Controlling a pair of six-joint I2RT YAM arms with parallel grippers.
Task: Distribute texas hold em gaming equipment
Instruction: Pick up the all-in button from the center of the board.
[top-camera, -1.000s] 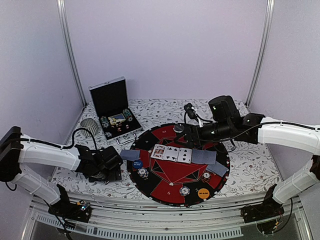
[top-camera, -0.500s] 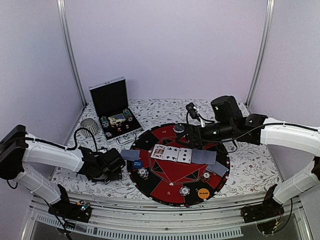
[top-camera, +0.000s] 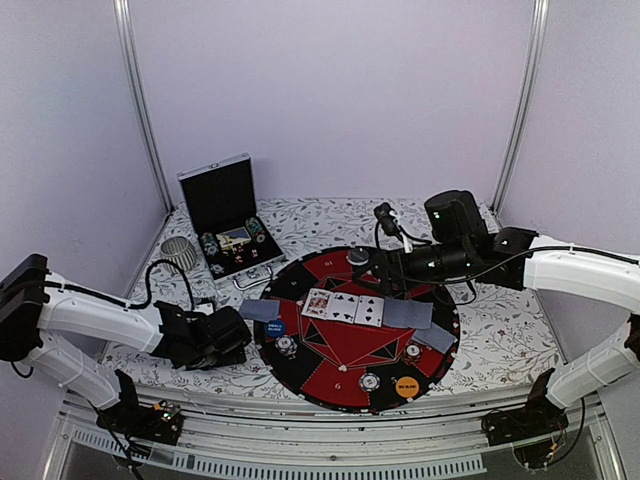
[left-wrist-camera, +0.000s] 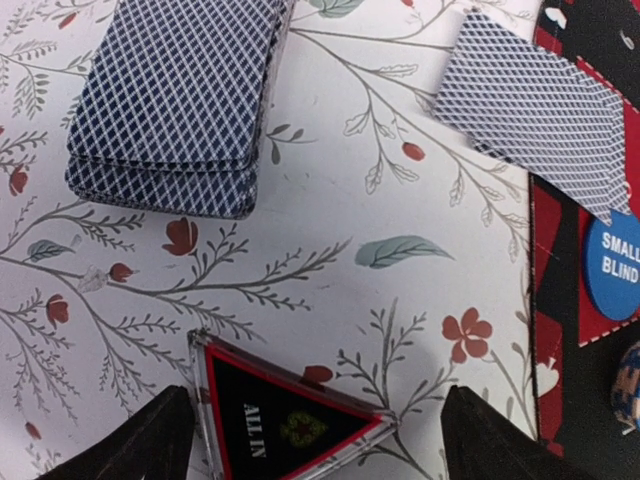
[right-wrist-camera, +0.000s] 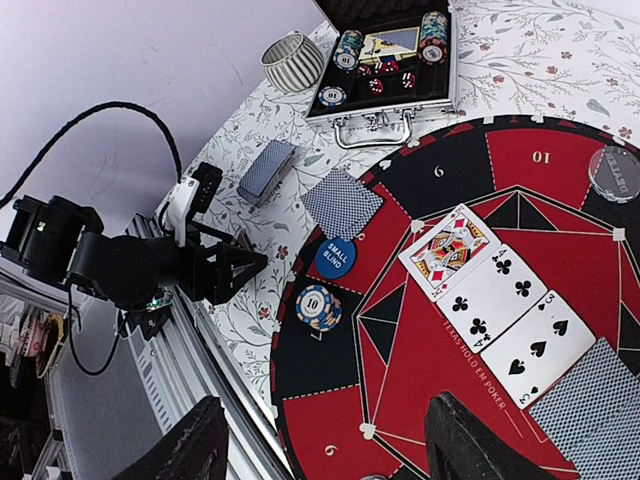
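The left pincer (left-wrist-camera: 318, 420) hangs low over the table (left-wrist-camera: 300, 250) at the near left, just left of the mat (top-camera: 345, 345), and its fingers (left-wrist-camera: 140, 445) are spread wide. Only the left wrist view shows what lies between them: the black triangular marker (left-wrist-camera: 285, 425) with the words ALL IN, flat on the flowered cloth. The right finger stands apart from its tip; whether the left finger touches its edge I cannot tell. In the top view the arm covers this place. The same wrist view shows the deck (left-wrist-camera: 180, 100) face down beyond the marker, and a card (left-wrist-camera: 530, 110), also face down, lying partly over the edge of the mat, near the blue button (left-wrist-camera: 612, 265). The right pincer (right-wrist-camera: 330, 440) hangs over the far part of the mat with its fingers spread and nothing between them. Its view gives the row of three face-up cards (right-wrist-camera: 495, 295) in the middle of the mat, a chip (right-wrist-camera: 312, 305) marked 10 just near of the blue button, the open case (right-wrist-camera: 385, 107) at the far left with chips and cards inside, and a ribbed cup (right-wrist-camera: 293, 60) left of the case. The top view alone shows the orange button (top-camera: 406, 385) at the near right of the mat, with another chip just left of it.
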